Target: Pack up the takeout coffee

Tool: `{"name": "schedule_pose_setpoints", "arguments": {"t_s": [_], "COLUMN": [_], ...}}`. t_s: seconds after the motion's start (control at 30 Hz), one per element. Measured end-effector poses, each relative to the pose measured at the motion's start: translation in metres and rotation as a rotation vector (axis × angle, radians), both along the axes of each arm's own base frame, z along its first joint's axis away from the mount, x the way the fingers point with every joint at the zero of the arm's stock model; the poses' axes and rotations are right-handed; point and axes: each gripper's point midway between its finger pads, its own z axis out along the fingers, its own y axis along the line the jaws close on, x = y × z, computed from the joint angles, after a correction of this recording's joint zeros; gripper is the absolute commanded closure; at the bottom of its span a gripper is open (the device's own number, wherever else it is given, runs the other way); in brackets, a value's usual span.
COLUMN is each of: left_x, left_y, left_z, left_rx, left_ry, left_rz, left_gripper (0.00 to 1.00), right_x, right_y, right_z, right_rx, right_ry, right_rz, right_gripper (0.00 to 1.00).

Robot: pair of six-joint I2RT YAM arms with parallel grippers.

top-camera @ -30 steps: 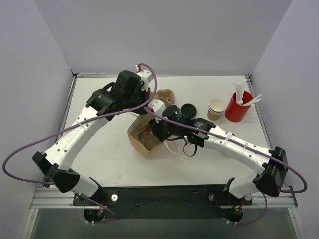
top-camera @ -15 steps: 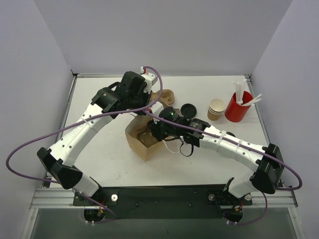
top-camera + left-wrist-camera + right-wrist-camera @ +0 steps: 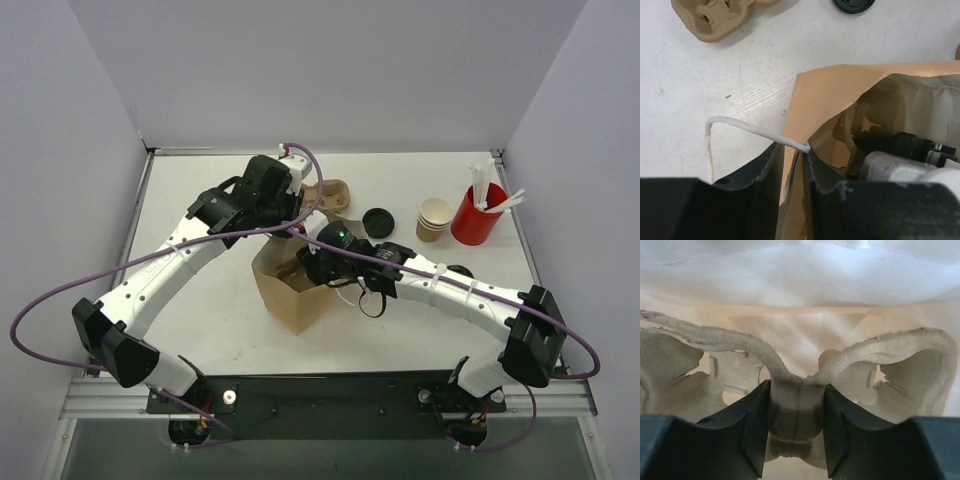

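A brown paper bag point(image 3: 285, 295) stands open at mid table. My left gripper point(image 3: 289, 226) is opening at the bag's rim beside its white handle point(image 3: 740, 127); in the left wrist view the paper sits loose between the fingers. My right gripper point(image 3: 308, 264) reaches into the bag. It point(image 3: 796, 405) is shut on the middle post of a pulp cup carrier point(image 3: 890, 355), deep inside. A loose black lid point(image 3: 378, 220) lies behind the bag. Tan-brown takeout cups are in view.
A second pulp carrier point(image 3: 330, 192) lies at the back, also in the left wrist view point(image 3: 715, 17). A stack of tan-brown cups point(image 3: 434, 218) and a red cup with white sticks point(image 3: 475, 213) stand at the back right. Something dark point(image 3: 461, 270) peeks from behind the right arm.
My right gripper has pushed the carrier deeper into the bag. My left gripper has moved down with the rim, and the bag now stands more upright.
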Motion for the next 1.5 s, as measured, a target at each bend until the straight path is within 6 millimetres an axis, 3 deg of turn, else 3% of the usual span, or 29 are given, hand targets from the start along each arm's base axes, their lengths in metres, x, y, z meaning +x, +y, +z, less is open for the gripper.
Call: {"name": "schedule_pose_setpoints", "arguments": {"t_s": [0.4, 0.57, 0.7, 1.07, 1.3, 1.5], "left_x": [-0.003, -0.020, -0.023, -0.022, -0.066, -0.080], "left_y": [0.007, 0.005, 0.010, 0.020, 0.026, 0.030], "left_z": [0.015, 0.027, 0.042, 0.040, 0.061, 0.069], "left_rx": [-0.055, -0.116, -0.140, -0.146, -0.276, -0.304], "left_ry": [-0.047, -0.055, -0.111, -0.138, -0.116, -0.129], "left_rz": [-0.042, -0.111, -0.133, -0.146, -0.285, -0.345], "left_gripper": [0.58, 0.53, 0.53, 0.48, 0.48, 0.48], "right_x": [-0.003, 0.007, 0.008, 0.006, 0.018, 0.020], "right_y": [0.015, 0.007, 0.005, 0.010, 0.012, 0.013], "right_z": [0.008, -0.002, -0.007, -0.009, -0.010, -0.010], "right_rx": [0.079, 0.078, 0.073, 0.062, 0.070, 0.070], "right_ry": [0.018, 0.066, 0.084, 0.110, 0.123, 0.127], "right_rz": [0.052, -0.006, -0.011, 0.007, -0.047, -0.056], "right_gripper": [0.64, 0.64, 0.64, 0.64, 0.64, 0.64]}}
